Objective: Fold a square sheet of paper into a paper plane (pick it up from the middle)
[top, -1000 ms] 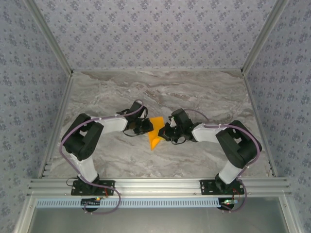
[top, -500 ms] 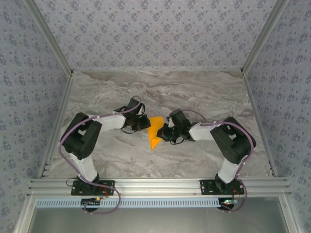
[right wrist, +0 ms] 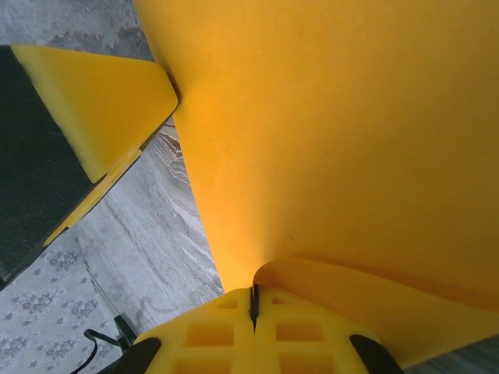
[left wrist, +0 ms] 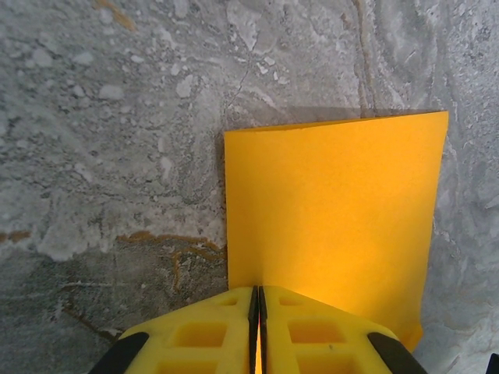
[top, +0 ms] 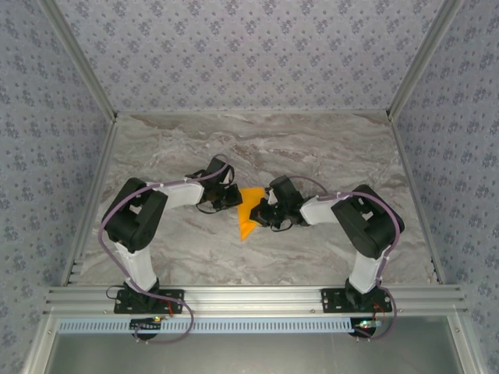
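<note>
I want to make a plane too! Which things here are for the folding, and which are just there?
For the job:
paper
left gripper, shut on the paper
right gripper, shut on the paper

Just there:
table
walls
rail
</note>
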Action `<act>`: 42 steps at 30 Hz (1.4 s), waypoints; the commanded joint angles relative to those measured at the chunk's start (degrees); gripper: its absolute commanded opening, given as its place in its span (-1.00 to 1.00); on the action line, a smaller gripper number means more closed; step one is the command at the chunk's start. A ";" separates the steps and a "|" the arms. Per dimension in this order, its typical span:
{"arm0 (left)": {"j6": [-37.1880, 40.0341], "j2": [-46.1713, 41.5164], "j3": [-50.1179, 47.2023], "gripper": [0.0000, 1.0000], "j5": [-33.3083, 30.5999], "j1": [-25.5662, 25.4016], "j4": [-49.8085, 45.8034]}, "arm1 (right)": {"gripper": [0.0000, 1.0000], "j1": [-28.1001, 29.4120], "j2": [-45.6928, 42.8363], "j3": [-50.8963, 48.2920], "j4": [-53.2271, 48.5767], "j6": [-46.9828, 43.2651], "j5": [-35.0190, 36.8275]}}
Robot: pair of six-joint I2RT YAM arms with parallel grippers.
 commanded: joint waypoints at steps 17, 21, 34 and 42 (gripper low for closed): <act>0.99 1.12 0.56 -0.74 0.05 -0.01 -1.88 | -1.00 0.18 2.93 2.41 0.19 -2.99 -1.03; 1.07 1.20 0.54 -0.74 0.09 0.03 -1.83 | -1.00 0.15 3.21 2.70 0.12 -3.26 -1.15; 1.07 0.30 0.76 -0.74 0.62 0.05 -2.03 | -0.99 0.15 3.81 2.77 -2.09 -4.69 -1.30; -0.39 -6.21 -0.74 -0.62 -1.10 0.03 -2.78 | -0.98 0.23 4.97 3.18 -3.01 -5.03 -0.67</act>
